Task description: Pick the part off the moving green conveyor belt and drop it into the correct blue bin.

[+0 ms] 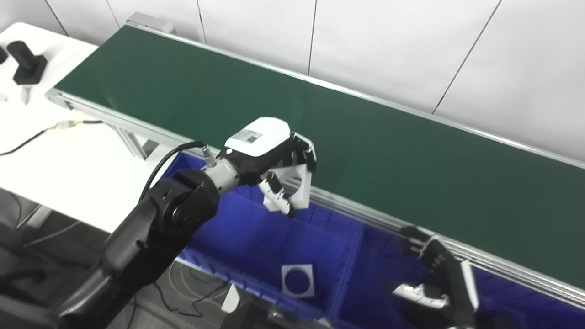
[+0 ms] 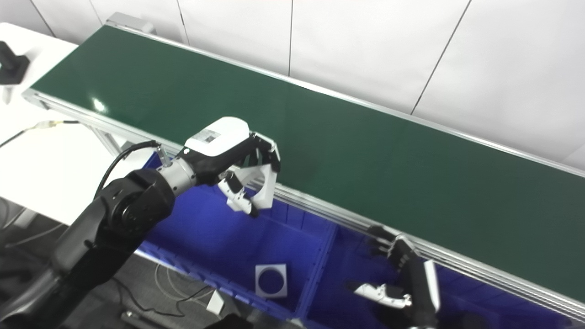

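Note:
My left hand (image 1: pixel 274 167) hangs over the left blue bin (image 1: pixel 237 233), just in front of the green conveyor belt (image 1: pixel 365 137). Its fingers are closed on a white frame-shaped part (image 1: pixel 303 185), held upright above the bin. A white square part with a round hole (image 1: pixel 297 280) lies on this bin's floor. My right hand (image 1: pixel 436 274) sits low over the right blue bin (image 1: pixel 379 283), fingers apart and holding nothing. No part shows on the belt.
The belt's metal rail (image 1: pixel 365 212) runs along the bins' far side. A white table (image 1: pixel 68 155) stands at the left with a black block (image 1: pixel 28 66) and a cable (image 1: pixel 27 139). A white wall (image 1: pixel 411 45) is behind the belt.

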Available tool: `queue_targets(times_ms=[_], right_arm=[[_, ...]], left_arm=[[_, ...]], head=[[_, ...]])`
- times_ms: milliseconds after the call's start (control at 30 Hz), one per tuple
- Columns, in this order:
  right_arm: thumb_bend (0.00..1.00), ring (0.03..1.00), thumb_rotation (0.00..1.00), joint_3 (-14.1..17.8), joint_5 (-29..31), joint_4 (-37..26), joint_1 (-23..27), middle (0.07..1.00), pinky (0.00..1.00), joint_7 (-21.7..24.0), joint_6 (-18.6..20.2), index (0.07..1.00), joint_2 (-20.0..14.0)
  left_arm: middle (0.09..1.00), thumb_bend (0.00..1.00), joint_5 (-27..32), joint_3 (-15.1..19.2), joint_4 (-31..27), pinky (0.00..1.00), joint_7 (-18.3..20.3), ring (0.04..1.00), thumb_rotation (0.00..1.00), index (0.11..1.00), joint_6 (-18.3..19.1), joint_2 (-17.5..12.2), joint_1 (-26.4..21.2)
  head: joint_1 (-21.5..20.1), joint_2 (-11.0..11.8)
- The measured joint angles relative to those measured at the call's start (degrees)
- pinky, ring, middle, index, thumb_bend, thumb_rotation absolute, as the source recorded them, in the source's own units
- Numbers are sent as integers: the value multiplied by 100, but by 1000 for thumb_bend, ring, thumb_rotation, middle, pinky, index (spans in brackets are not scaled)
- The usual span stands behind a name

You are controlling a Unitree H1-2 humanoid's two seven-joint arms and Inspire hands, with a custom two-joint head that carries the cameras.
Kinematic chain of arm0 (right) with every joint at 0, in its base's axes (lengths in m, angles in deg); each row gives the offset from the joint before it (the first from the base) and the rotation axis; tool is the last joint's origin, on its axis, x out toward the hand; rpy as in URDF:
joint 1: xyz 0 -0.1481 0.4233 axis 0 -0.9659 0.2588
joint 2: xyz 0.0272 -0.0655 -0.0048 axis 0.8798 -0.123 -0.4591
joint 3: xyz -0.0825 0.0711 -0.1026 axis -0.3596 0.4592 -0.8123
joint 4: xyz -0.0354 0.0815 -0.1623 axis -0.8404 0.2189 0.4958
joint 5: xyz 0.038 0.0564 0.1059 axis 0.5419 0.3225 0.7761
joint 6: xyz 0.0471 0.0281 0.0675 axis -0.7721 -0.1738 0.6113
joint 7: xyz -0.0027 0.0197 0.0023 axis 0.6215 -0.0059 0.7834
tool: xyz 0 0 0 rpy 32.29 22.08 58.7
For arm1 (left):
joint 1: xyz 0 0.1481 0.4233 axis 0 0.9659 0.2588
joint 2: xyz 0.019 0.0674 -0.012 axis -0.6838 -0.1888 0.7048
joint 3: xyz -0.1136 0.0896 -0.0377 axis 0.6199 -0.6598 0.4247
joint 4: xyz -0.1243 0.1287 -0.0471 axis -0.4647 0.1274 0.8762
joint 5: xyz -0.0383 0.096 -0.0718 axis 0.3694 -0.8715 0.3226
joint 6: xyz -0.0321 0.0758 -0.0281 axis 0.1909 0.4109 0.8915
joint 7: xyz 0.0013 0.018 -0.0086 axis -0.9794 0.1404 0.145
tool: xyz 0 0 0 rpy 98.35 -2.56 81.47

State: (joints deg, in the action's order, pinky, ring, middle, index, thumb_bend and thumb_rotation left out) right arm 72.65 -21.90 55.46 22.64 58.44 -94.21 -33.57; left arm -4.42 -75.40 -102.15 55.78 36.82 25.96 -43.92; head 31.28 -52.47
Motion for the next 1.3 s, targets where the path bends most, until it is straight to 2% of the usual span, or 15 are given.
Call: queue_targets(times_ms=[133, 300, 433, 533, 633, 733, 900, 1167, 1300], right_arm=[[946, 665, 126, 62, 112, -142, -8, 732, 597, 90, 26, 702, -49], [961, 656, 133, 137, 181, -249, -4, 727, 581, 132, 42, 700, -71], [968, 652, 141, 182, 251, -249, -9, 723, 578, 185, 84, 704, -74], [967, 647, 136, 223, 327, -248, -8, 721, 573, 226, 85, 703, -90], [962, 651, 135, 253, 366, -247, -5, 727, 575, 279, 85, 705, -104], [948, 658, 121, 261, 378, -247, -10, 730, 581, 331, 90, 713, -113], [946, 662, 122, 268, 377, -247, -9, 731, 582, 356, 90, 713, -111], [949, 657, 112, 276, 378, -248, -13, 730, 572, 377, 90, 700, -94], [950, 653, 107, 278, 392, -248, -28, 729, 567, 383, 90, 699, -89]], left_arm=[[518, 472, -149, -1, -119, 326, 109, 425, 0, 533, 72, 71, 29], [528, 473, -360, -20, -120, 331, 271, 430, 0, 521, 103, 128, 22], [531, 473, -528, -57, -104, 329, 349, 434, 0, 516, 116, 167, 11], [543, 472, -662, -106, -37, 328, 438, 440, 0, 506, 126, 188, 6], [547, 472, -767, -186, 151, 323, 509, 444, 0, 505, 135, 212, 25], [492, 474, -995, -335, 258, 332, 541, 432, 0, 535, 131, 211, 57], [480, 468, -1339, -597, 594, 302, 534, 413, 0, 561, 100, 200, 123], [481, 470, -1686, -867, 1377, 317, 333, 410, 0, 552, 63, 206, 209], [468, 470, -1749, -903, 1518, 317, 154, 411, 0, 552, 60, 213, 208]], head=[[237, -141], [361, -167], [676, -168], [747, -159], [765, -133], [704, -106], [678, -97], [598, -80], [563, -62]])
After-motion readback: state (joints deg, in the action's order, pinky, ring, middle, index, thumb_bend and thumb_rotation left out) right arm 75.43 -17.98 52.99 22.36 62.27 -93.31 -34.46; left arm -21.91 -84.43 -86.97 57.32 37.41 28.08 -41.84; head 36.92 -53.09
